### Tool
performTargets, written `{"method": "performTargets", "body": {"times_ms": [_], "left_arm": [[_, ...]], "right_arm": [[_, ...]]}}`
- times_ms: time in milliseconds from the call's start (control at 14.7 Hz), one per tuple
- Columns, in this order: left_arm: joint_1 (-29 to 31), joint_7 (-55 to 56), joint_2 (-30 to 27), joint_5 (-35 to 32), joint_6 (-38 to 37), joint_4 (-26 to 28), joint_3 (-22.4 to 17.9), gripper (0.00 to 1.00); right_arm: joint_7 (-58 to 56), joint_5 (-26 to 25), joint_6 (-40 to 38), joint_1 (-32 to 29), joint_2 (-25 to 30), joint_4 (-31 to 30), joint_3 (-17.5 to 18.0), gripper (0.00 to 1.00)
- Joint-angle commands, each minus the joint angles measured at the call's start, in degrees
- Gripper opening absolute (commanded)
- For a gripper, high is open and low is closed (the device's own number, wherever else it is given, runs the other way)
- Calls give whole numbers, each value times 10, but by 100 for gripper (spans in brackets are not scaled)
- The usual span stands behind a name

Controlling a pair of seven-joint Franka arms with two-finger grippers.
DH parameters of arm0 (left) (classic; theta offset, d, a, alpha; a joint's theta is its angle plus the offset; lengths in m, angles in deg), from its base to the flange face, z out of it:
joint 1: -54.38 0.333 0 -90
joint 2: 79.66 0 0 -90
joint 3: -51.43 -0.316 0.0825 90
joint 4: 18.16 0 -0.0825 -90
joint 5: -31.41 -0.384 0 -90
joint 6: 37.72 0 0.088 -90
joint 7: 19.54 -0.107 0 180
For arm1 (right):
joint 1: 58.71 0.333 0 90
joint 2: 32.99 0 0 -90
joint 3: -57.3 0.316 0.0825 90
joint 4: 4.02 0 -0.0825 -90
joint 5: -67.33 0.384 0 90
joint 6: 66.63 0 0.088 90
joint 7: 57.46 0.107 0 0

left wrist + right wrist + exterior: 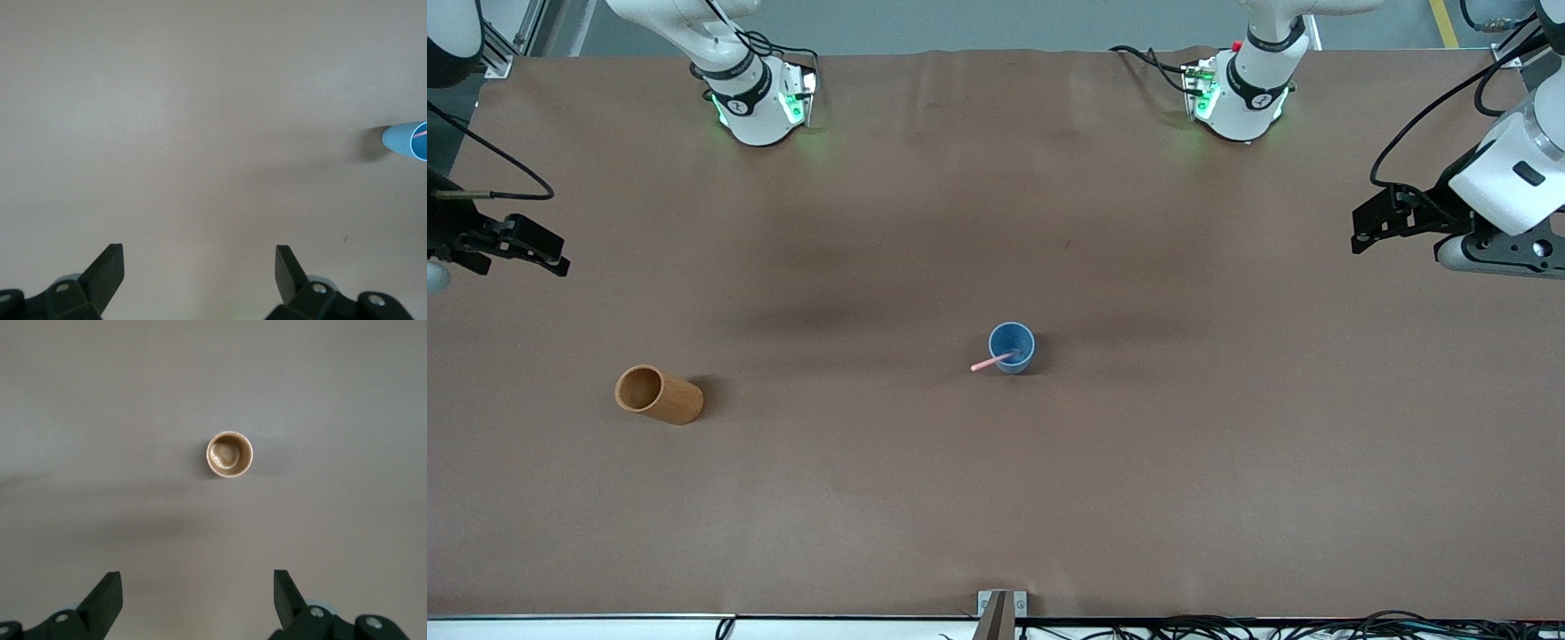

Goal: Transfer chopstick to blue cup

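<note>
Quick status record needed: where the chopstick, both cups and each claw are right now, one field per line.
chopstick: standing tilted in the blue cup, top end leaning out over the rim
blue cup: upright, mid-table
wooden cup: upright, empty, toward the right arm's end of the table
left claw: open, holding nothing, waiting over the left arm's end of the table
right claw: open, holding nothing, up over the right arm's end
task: chopstick looks delivered

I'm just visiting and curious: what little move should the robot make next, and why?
Probably none beyond staying parked: the chopstick already stands in the blue cup, leaning over its rim. The left gripper and right gripper hang open at the table's ends, holding nothing.
</note>
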Motion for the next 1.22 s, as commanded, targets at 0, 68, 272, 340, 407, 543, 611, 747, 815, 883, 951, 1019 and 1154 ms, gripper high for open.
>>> {"method": "performTargets", "body": {"times_ms": [0, 68, 272, 340, 407, 543, 611, 747, 815, 883, 951, 1019, 1154], "left_arm": [[0, -4, -2, -10, -1, -1, 1, 100], [0, -4, -2, -10, -1, -1, 0, 100], [0, -4, -2, -11, -1, -1, 1, 100], [0, -4, -2, -11, -1, -1, 1, 100], [0, -4, -2, -11, -1, -1, 1, 100], [0, -4, -2, -11, -1, -1, 1, 100], [0, -4, -2, -11, -1, -1, 1, 100], [0, -4, -2, -11, -1, -1, 1, 100], [0, -4, -2, -11, -1, -1, 1, 100], [0, -5, -2, -11, -1, -1, 1, 100], [0, -4, -2, -11, -1, -1, 1, 100], [0, -4, -2, -11, -1, -1, 1, 100], [0, -4, -2, -11, -1, -1, 1, 100]], "right_arm": [[-6, -9, -6, -37, 35, -24, 49, 100], [-4, -21, -7, -47, 41, -24, 70, 100], [1, -25, -10, -42, 41, -19, 74, 100], [2, -25, -7, -41, 40, -15, 73, 100], [1, -19, -4, -41, 39, -12, 71, 100], [-3, -18, -9, -41, 35, 0, 69, 100], [-1, -22, -11, -37, 36, 5, 70, 100], [4, -18, -25, -35, 35, 12, 70, 100], [22, -17, -28, -33, 35, 21, 71, 100], [38, -16, -33, -33, 30, 24, 71, 100], [40, -10, -37, -33, 29, 25, 70, 100], [42, -1, -38, -35, 29, 25, 69, 100], [54, 6, -50, -36, 28, 25, 69, 100]]}}
